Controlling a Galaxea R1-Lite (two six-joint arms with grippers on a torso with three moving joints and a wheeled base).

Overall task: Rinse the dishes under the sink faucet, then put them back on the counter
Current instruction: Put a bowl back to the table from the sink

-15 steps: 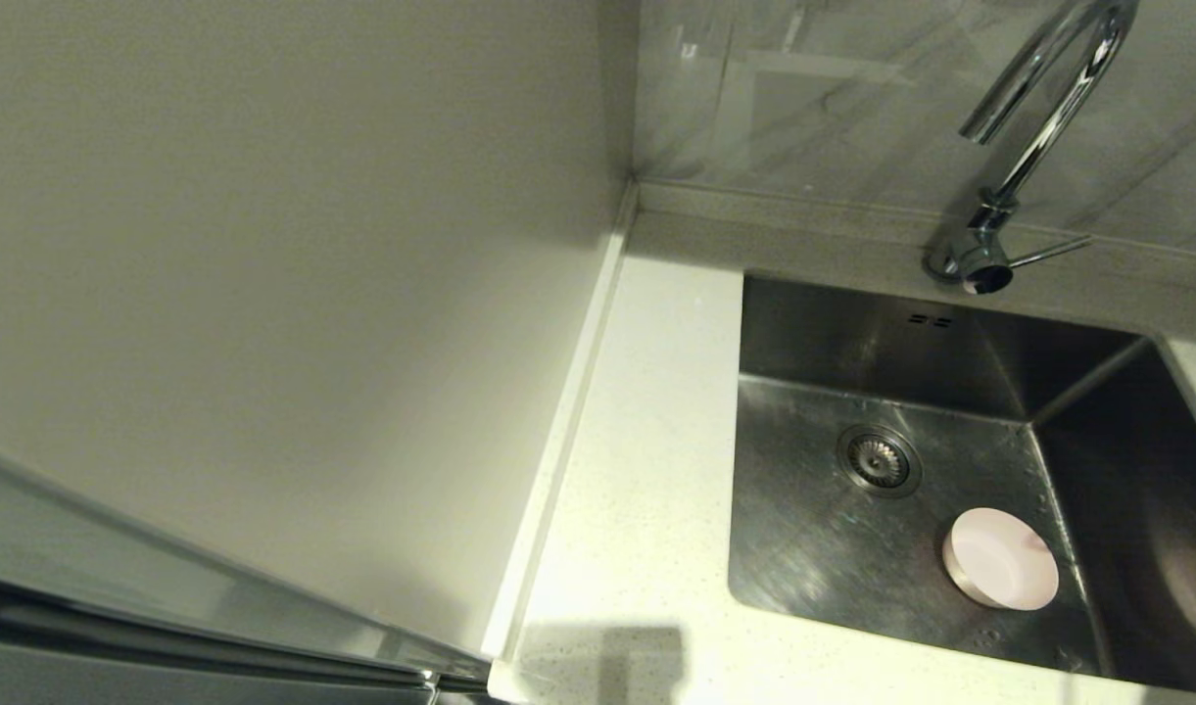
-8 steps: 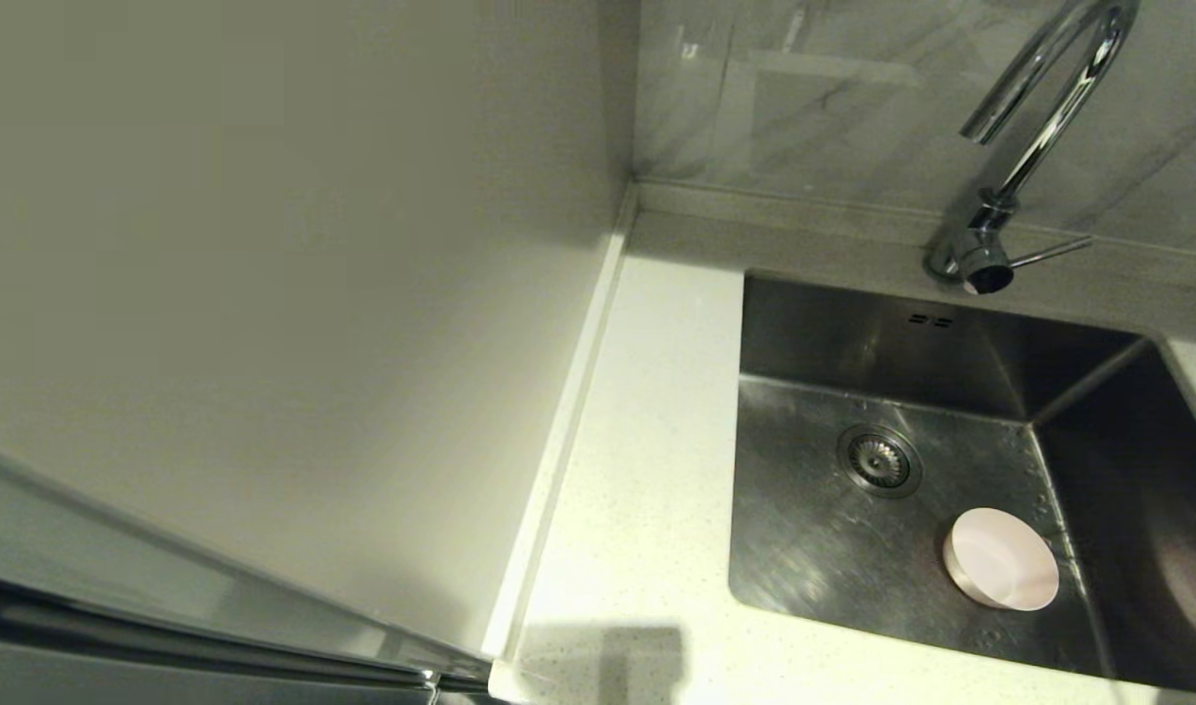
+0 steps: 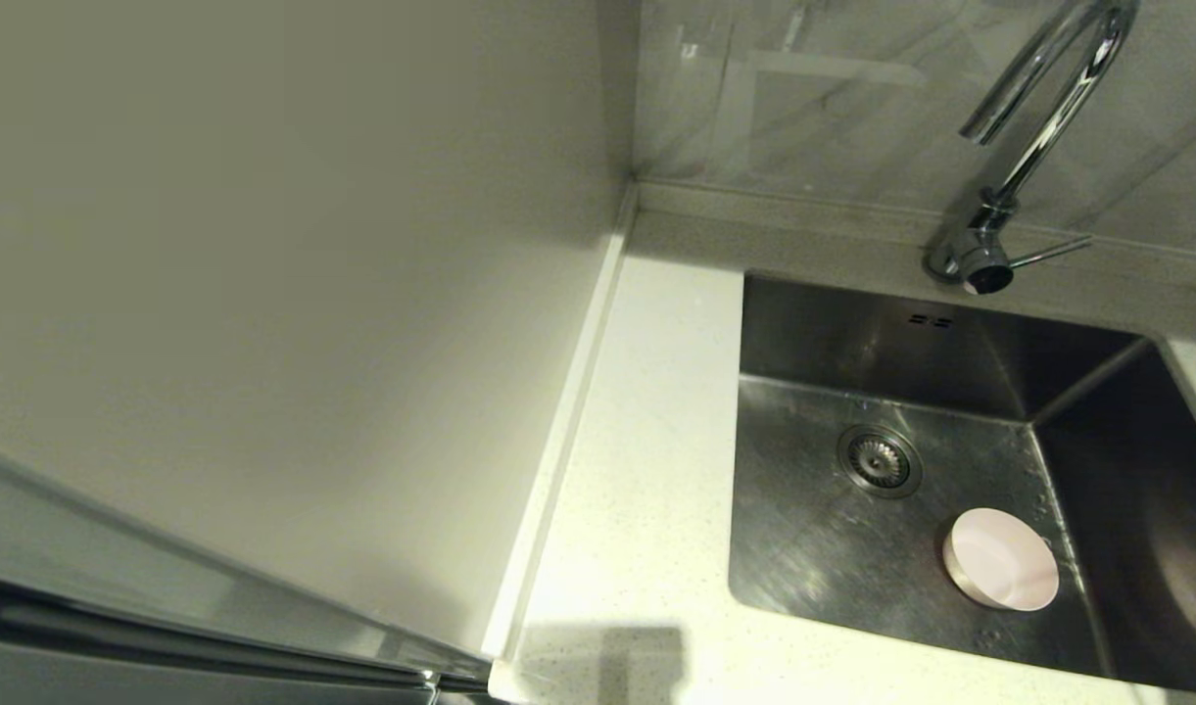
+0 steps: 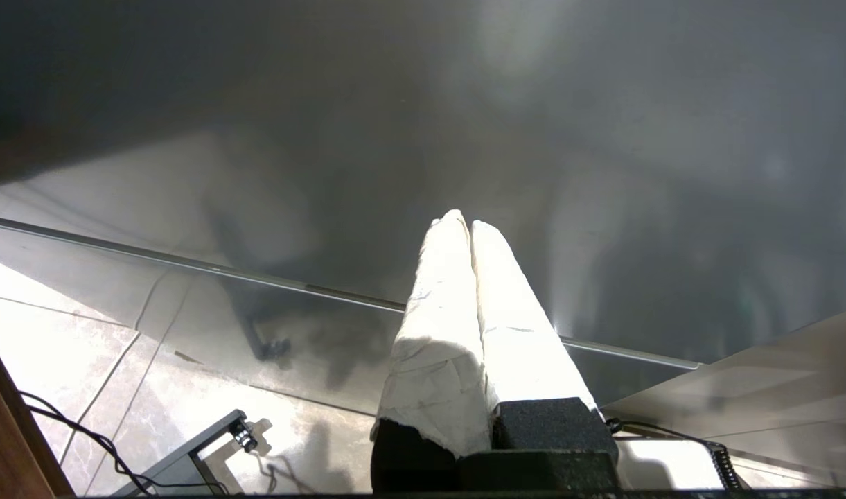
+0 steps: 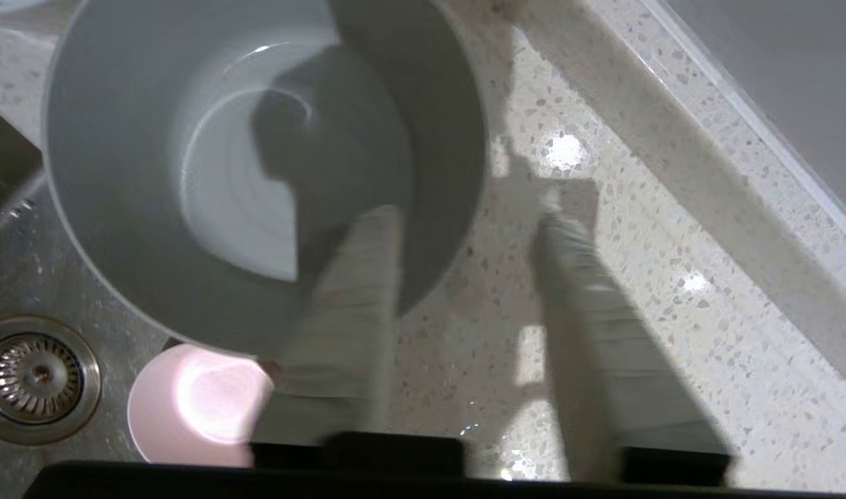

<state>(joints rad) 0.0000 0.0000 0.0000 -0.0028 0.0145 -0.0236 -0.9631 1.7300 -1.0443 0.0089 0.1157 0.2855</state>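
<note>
The right claw [image 5: 471, 235] hangs over the speckled counter [image 5: 603, 229] with its fingers spread, one finger [image 5: 353, 305] across the rim of a pale bowl [image 5: 187, 138], gripping nothing. A pink bowl [image 3: 1001, 558] sits in the sink [image 3: 813, 548] near the drain [image 3: 879, 459]. The left claw [image 4: 470, 229] is parked, fingers pressed together.
</note>
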